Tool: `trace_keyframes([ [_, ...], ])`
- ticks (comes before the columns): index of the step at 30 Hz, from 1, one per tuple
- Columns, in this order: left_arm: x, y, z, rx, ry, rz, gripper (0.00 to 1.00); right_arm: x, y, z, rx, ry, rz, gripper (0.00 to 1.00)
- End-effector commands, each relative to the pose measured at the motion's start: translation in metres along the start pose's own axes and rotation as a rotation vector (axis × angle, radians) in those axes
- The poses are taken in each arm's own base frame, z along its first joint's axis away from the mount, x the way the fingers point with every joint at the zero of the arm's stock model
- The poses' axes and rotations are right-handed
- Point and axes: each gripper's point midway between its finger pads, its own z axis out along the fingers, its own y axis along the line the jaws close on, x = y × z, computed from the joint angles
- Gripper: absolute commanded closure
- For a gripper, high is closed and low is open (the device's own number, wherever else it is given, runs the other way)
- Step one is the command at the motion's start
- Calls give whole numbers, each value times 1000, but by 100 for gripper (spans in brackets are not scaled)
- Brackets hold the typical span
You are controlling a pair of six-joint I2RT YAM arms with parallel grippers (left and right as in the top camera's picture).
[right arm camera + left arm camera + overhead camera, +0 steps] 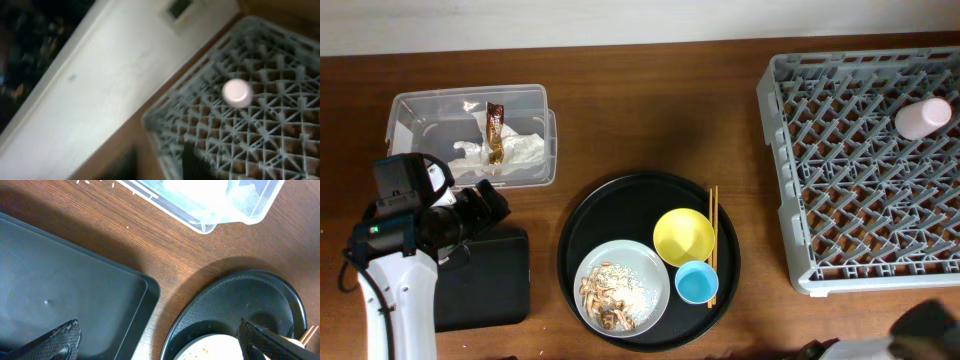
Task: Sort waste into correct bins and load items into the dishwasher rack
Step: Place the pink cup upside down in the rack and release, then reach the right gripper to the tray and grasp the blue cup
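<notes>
Where latticed, rack (850,170) grey plastic

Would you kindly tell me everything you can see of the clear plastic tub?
The clear plastic tub is rectangular with rounded corners and a lipped rim. It is see-through and stands upright on the wooden table at the back left. Inside lie a crumpled white napkin and a brown-and-gold wrapper. It sits apart from the black tray.

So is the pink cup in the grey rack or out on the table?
In: the pink cup sits inside the grey rack, on its lattice near a corner.
</notes>
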Motion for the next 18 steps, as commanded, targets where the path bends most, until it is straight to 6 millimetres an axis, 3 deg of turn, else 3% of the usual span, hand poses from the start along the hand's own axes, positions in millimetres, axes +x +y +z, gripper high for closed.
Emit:
trace_keyframes([
  [1, -5, -1, -7, 4, -28, -11, 1, 57, 95, -39, -295, 100, -179, 17],
  [5, -5, -1, -7, 4, -28, -11, 1, 133, 146, -69, -443, 266, -337, 18],
  [7, -5, -1, -7, 4, -28, -12, 1, 175, 171, -81, -510, 362, -441, 23],
  [9, -5, -1, -7, 4, -28, -11, 1, 205, 186, -91, -573, 443, -506, 22],
  [11, -5, -1, -7, 4, -28, -12, 1, 237, 178, -87, -471, 553, -506, 22],
  [14, -5, -1, -7, 4, -28, -12, 1, 286, 140, -77, -210, 690, -506, 20],
  [18, -5, -1, -7, 4, -28, -12, 1, 349, 106, -71, -74, 889, -546, 14],
])
